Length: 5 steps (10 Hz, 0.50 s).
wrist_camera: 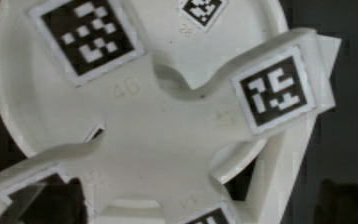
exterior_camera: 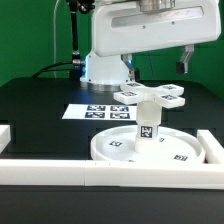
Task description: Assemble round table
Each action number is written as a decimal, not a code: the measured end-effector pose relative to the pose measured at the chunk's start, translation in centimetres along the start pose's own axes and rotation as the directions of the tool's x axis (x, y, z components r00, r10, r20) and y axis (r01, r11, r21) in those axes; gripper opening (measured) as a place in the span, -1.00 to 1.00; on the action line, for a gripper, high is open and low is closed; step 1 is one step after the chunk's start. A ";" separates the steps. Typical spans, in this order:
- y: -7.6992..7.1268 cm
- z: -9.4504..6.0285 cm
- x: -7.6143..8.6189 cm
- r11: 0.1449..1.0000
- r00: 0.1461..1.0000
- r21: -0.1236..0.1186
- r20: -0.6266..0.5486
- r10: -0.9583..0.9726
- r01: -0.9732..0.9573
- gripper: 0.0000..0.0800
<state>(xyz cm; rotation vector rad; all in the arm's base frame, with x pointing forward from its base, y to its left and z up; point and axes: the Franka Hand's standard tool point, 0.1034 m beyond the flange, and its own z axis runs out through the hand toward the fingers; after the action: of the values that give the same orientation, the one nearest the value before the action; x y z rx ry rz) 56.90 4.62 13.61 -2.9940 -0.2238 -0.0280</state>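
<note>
Exterior view: even, bright overhead light; the white parts near the lower edge are almost overexposed, and the black table [exterior_camera: 40,105] shows a soft sheen. Shadows are faint. Resolution is low. Wrist view: close and softly blurred, the tags slightly smeared; the dark shape at lower left is a gripper finger.

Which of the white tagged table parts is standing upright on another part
The leg: a short cylinder standing upright in the middle of the round disc. The cross-shaped foot lies flat on top of it, and the disc lies flat too.

leg [exterior_camera: 147,126] on disc [exterior_camera: 150,148], foot piece [exterior_camera: 150,95] above
</note>
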 end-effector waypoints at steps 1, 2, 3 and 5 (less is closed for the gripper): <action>0.1 0.0 0.0 0.998 0.998 -0.001 0.001 -0.068 0.068 0.62; 0.1 0.0 0.0 0.993 0.993 -0.001 0.001 -0.118 0.118 0.62; 0.3 0.1 -0.1 0.971 0.971 -0.006 0.004 -0.239 0.239 0.62; 0.5 0.5 -0.2 0.869 0.869 -0.024 0.030 -0.494 0.495 0.62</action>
<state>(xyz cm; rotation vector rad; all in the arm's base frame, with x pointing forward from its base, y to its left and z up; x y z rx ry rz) 56.76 4.16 13.02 -2.8760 -0.9961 -0.0504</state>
